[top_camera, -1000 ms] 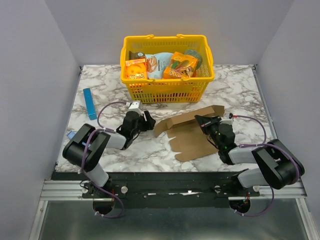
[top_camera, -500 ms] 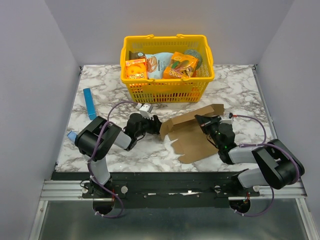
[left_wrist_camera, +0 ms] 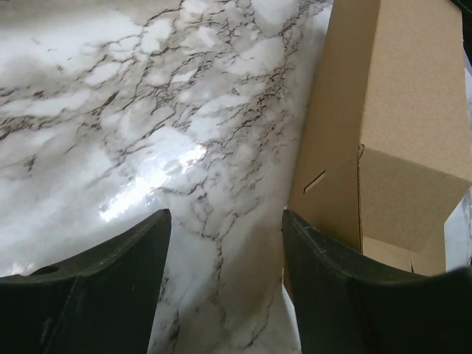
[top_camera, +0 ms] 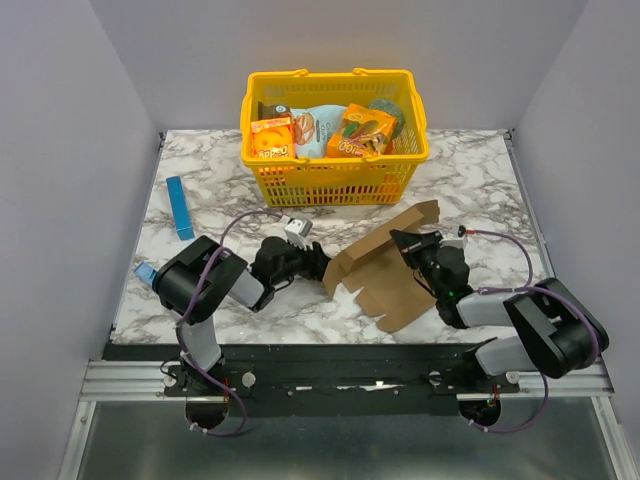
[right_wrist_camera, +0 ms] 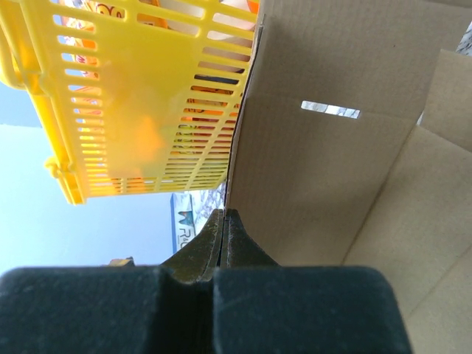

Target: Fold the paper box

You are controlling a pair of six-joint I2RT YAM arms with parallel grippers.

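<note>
The paper box (top_camera: 392,268) is a plain brown cardboard sheet with flaps, lying mid-table with its back side lifted and folded up. My right gripper (top_camera: 404,240) is shut on the sheet's upper edge; in the right wrist view its jaws (right_wrist_camera: 224,214) are pressed together on the edge of the cardboard (right_wrist_camera: 324,169). My left gripper (top_camera: 318,264) is open at the sheet's left edge. In the left wrist view only marble shows between its fingers (left_wrist_camera: 225,217), and the raised cardboard (left_wrist_camera: 383,110) stands just outside the right finger (left_wrist_camera: 346,287).
A yellow basket (top_camera: 330,182) holding orange snack boxes (top_camera: 272,138) stands at the back, just beyond the cardboard. A slim blue box (top_camera: 180,207) lies at the left, with a small blue object (top_camera: 143,271) near the table's left edge. Grey walls close in three sides.
My left gripper has moved right up to the cardboard's left edge. The sheet has been pushed right and turned, so its left end is nearer the front. The right gripper kept its place and grip.
</note>
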